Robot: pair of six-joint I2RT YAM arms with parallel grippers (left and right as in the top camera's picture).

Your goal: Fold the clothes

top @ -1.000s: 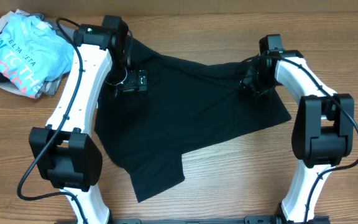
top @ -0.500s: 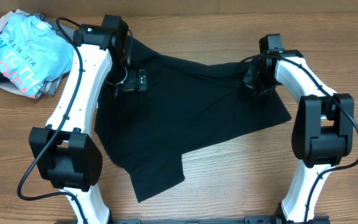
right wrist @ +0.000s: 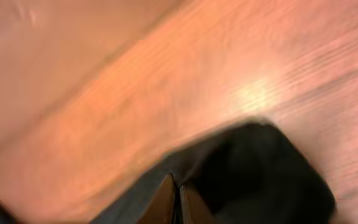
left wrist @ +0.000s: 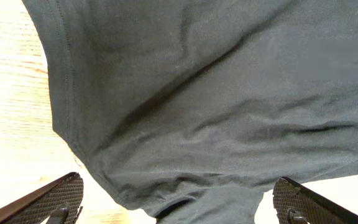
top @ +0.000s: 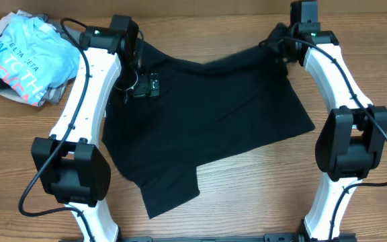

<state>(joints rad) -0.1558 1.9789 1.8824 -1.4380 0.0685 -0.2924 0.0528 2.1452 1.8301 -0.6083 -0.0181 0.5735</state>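
A black shirt (top: pixel 207 114) lies spread on the wooden table, with a sleeve sticking out at its front left. My left gripper (top: pixel 143 87) is open and hovers over the shirt's far left part; in the left wrist view its two fingers (left wrist: pixel 179 205) straddle a bunched fold of the dark cloth (left wrist: pixel 197 93). My right gripper (top: pixel 279 46) is shut on the shirt's far right corner and holds it at the back of the table. In the right wrist view the closed fingers (right wrist: pixel 176 183) pinch the black cloth (right wrist: pixel 260 174) above the wood.
A pile of other clothes (top: pixel 22 57), light blue shirt on top, sits at the far left corner. Bare wooden table (top: pixel 261 195) lies in front of and to the right of the black shirt.
My right gripper has moved toward the back of the table, pulling the shirt's far right corner with it. The left arm has stayed put.
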